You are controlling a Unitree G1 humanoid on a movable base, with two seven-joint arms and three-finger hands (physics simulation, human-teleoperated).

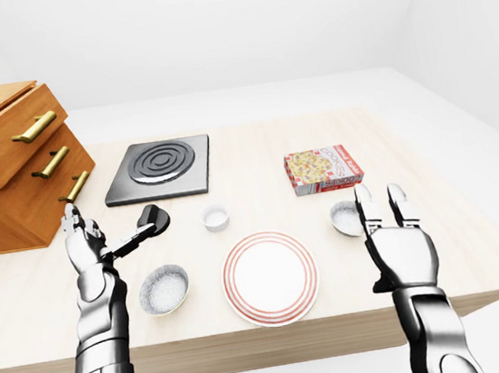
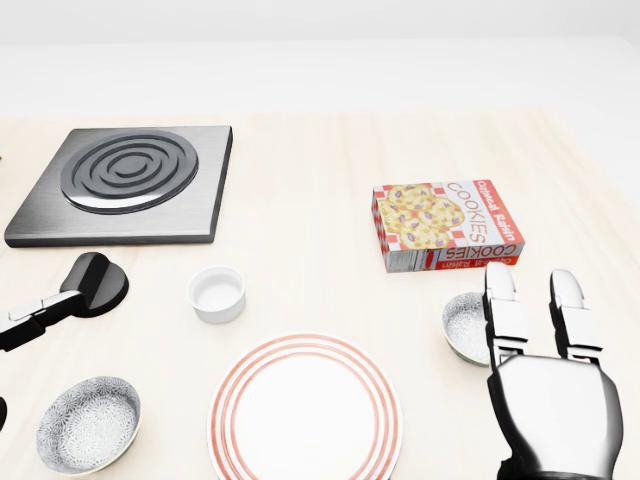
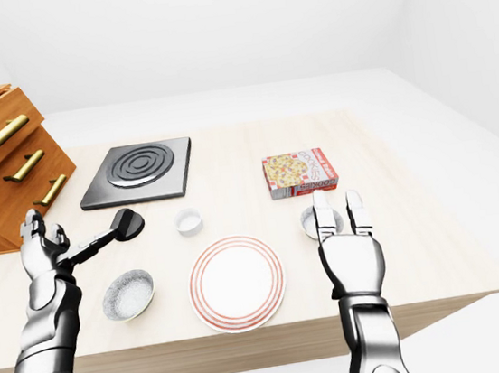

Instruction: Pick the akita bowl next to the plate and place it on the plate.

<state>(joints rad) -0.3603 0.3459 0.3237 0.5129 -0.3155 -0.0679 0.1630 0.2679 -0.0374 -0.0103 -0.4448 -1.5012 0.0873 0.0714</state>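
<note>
Head view: right hand, spread wide, hovers at akita bowl, likely rigid, slick, breakable; best pinched at rim.

Items counted on and about one wooden table.
Two patterned bowls are counted, the left bowl at the head view's lower left and the right bowl at its lower right. One red-ringed plate, one small white cup, one cookie box, one black burner plate and one black handled utensil are seen. One wooden chest with three brass handles is seen at the left-eye view's upper left. Two robot hands are counted, the left hand and the right hand.
</note>
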